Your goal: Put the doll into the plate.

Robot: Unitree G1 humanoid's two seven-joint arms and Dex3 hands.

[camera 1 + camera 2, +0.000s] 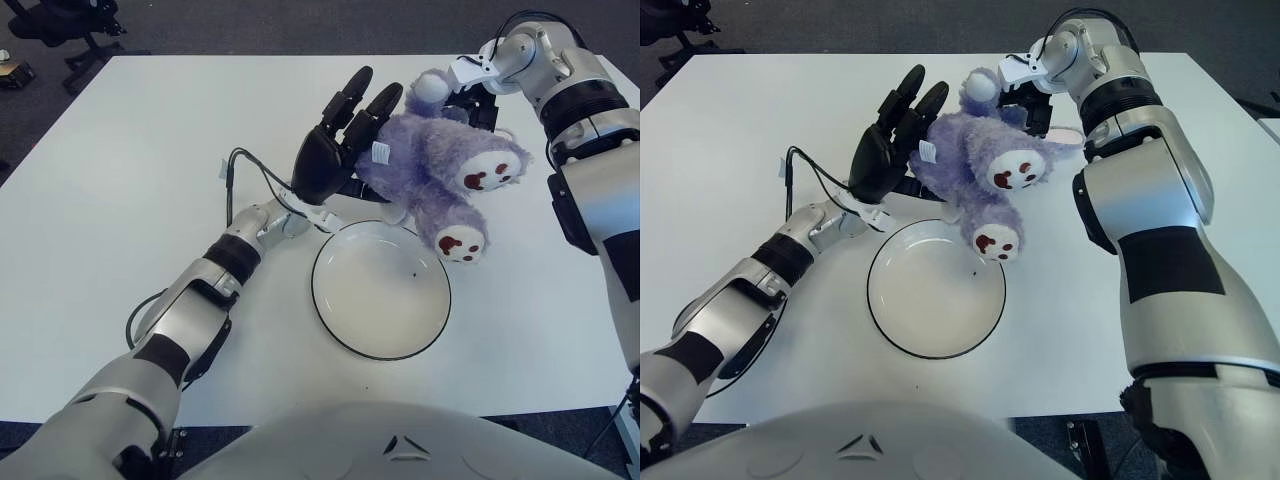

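Observation:
A purple plush doll [435, 165] with white, red-marked feet hangs tilted above the far rim of the plate, feet pointing toward me. My right hand [472, 100] grips it from the far side, near its upper end, fingers closed into the fur. My black left hand [335, 145] is pressed against the doll's left side with its fingers spread and upright, holding nothing. The white plate [375, 300], round with a thin black rim, lies flat on the table just below and in front of the doll, with only a tiny dark speck in it.
The white table [120, 150] stretches wide to the left and behind. A thin black cable [232, 165] loops off my left forearm. A dark office chair [60, 25] stands on the floor beyond the table's far left corner.

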